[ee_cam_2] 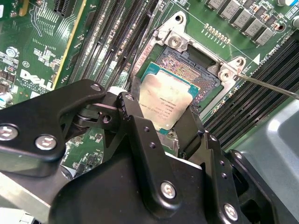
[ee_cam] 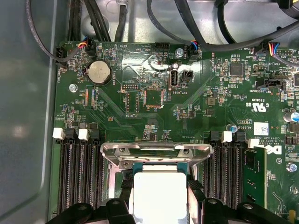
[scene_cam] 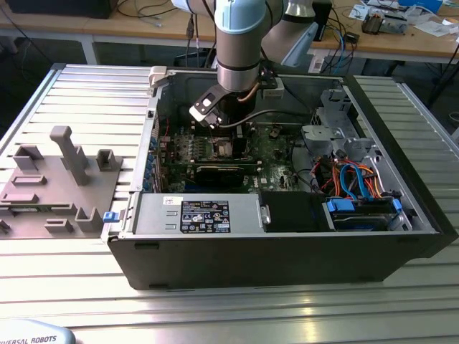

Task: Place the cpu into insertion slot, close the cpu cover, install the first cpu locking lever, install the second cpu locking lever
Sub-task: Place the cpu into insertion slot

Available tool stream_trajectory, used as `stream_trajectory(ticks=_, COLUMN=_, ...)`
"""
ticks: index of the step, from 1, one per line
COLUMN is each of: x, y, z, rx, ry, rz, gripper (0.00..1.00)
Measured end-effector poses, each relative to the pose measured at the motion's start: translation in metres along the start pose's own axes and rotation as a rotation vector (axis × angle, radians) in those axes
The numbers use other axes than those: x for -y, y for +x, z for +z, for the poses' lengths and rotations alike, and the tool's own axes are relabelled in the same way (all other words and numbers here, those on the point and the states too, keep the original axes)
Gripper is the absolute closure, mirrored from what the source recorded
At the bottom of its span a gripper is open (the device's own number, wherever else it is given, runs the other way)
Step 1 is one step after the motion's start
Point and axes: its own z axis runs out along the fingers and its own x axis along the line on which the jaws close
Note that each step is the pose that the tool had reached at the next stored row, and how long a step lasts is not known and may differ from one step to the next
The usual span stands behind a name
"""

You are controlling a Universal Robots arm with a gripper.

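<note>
The computer case point(scene_cam: 287, 244) is taken in by the exterior view, set well back and looking down at a slant, the arm point(scene_cam: 240, 36) entering from the far side. The motherboard point(ee_cam: 140, 107) is looked down on from close by in both wrist views, and the cpu point(ee_cam_2: 166, 100) over the insertion slot point(ee_cam_2: 189, 70) is shared by both

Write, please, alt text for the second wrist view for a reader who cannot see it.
The gripper clasps the cpu, a silver-topped square chip, in its black jaws at the open insertion slot, partly covering its gold contacts. Around them lies the green motherboard, with long black memory slots on both sides of the socket.
</note>
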Motion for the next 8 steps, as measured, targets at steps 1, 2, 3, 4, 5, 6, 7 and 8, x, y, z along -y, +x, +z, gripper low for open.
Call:
stream_trajectory(ticks=1, x=0.0000, y=0.0000, z=0.0000, rx=0.0000, ry=0.0000, rz=0.000, gripper=0.46)
stream_trajectory(ticks=2, x=0.0000, y=0.0000, z=0.0000, rx=0.0000, ry=0.0000, rz=0.000, gripper=0.46)
stream_trajectory(ticks=3, x=-0.0001, y=0.0000, z=-0.0003, rx=-0.0001, ry=-0.0001, rz=0.000, gripper=0.46)
stream_trajectory(ticks=4, x=-0.0001, y=0.0001, z=-0.0014, rx=-0.0006, ry=-0.0004, rz=0.000, gripper=0.46)
stream_trajectory(ticks=5, x=-0.0003, y=0.0002, z=-0.0026, rx=-0.0013, ry=-0.0008, rz=0.000, gripper=0.46)
stream_trajectory(ticks=6, x=-0.0005, y=0.0003, z=-0.0037, rx=-0.0020, ry=-0.0012, rz=0.000, gripper=0.46)
stream_trajectory(ticks=7, x=-0.0007, y=0.0001, z=-0.0067, rx=-0.0003, ry=-0.0008, rz=0.000, gripper=0.46)
stream_trajectory(ticks=8, x=-0.0007, y=0.0001, z=-0.0080, rx=-0.0005, ry=-0.0004, rz=0.000, gripper=0.46)
